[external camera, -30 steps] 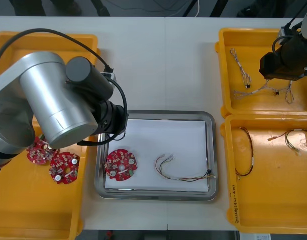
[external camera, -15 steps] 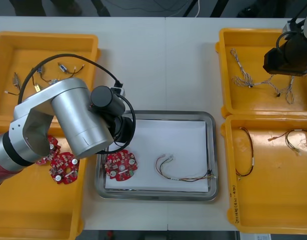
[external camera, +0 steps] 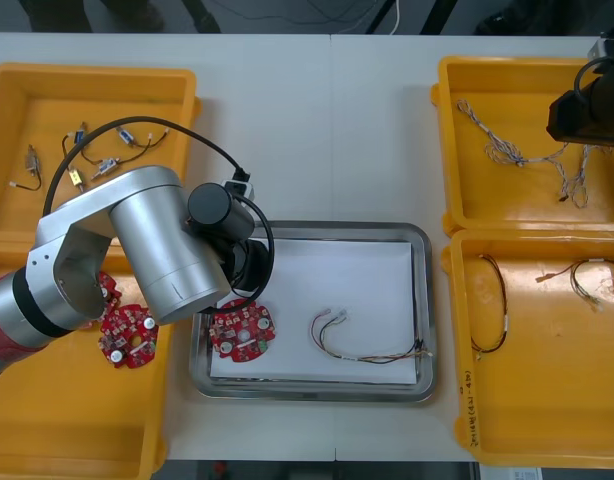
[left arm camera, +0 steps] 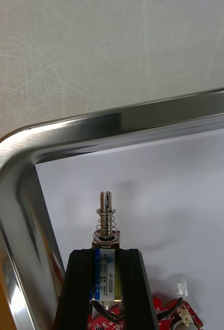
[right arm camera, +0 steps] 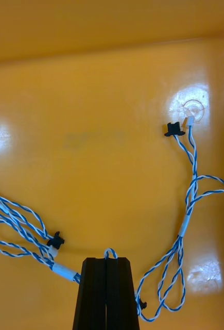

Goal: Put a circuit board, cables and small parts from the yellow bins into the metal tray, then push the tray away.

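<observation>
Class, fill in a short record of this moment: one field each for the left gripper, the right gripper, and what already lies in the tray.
left gripper: shut on a small part, over the tray, near a corner of its white inside
right gripper: shut on a blue-white cable, over the far right bin
in tray: a board and a loose cable, apart
</observation>
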Controlling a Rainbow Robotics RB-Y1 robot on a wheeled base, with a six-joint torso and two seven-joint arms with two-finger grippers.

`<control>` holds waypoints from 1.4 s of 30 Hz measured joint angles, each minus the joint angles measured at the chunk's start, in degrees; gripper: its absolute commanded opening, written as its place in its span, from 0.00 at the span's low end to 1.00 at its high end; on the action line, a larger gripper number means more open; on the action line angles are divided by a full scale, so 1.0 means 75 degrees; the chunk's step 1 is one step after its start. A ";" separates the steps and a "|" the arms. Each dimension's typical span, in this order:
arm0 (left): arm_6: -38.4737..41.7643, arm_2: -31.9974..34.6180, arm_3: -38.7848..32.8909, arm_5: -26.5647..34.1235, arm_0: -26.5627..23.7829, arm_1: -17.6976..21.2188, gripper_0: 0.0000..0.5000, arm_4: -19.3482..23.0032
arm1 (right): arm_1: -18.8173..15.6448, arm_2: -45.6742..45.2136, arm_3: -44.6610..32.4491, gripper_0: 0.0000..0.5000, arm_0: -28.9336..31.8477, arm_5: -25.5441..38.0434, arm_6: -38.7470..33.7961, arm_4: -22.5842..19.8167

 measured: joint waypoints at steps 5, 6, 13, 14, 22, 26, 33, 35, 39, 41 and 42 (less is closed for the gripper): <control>0.0001 0.0000 0.0001 -0.0022 0.0000 0.0000 0.71 -0.0016 | -0.0037 0.0000 0.0000 0.00 0.0217 -0.0214 0.0001 -0.0075; 0.0002 0.0000 0.0001 -0.0022 0.0000 0.0000 0.83 -0.0017 | -0.0040 0.0000 0.0000 0.00 0.0249 -0.0218 0.0001 -0.0093; 0.0019 0.0000 0.0003 -0.0145 0.0002 0.0000 1.00 -0.0025 | -0.0044 0.0000 0.0000 0.15 0.0382 -0.0220 0.0001 -0.0232; 0.0025 0.0000 0.0003 -0.0164 0.0002 0.0000 1.00 -0.0026 | -0.0044 0.0000 0.0000 0.26 0.0389 -0.0220 0.0002 -0.0247; 0.0082 0.0000 0.0003 -0.0200 0.0002 0.0000 1.00 -0.0026 | -0.0045 0.0000 0.0000 1.00 0.0395 -0.0216 0.0002 -0.0330; 0.0102 0.0004 0.0003 -0.0210 0.0002 0.0001 1.00 -0.0005 | -0.0049 -0.0009 -0.0001 1.00 0.0395 -0.0205 0.0002 -0.0358; 0.0104 0.0383 -0.0027 -0.0184 0.0002 0.0005 1.00 0.0577 | -0.0055 -0.0263 -0.0224 1.00 0.0394 0.0551 0.0001 -0.0356; 0.0104 0.0548 -0.0088 -0.0012 0.0002 0.0005 1.00 0.0712 | -0.0063 -0.0316 -0.0324 1.00 0.0387 0.0789 0.0002 -0.0354; 0.0104 0.0860 -0.0288 0.0523 0.0001 0.0005 1.00 0.0891 | -0.0077 -0.0352 -0.0509 1.00 0.0378 0.1126 0.0024 -0.0353; 0.0104 0.1044 -0.0392 0.0771 -0.0001 0.0007 1.00 0.1076 | -0.0078 -0.0351 -0.0592 1.00 0.0378 0.1222 0.0350 -0.0354; 0.0104 0.1139 -0.0436 0.0867 -0.0002 0.0008 1.00 0.1163 | -0.0078 -0.0349 -0.0628 1.00 0.0378 0.1242 0.0700 -0.0354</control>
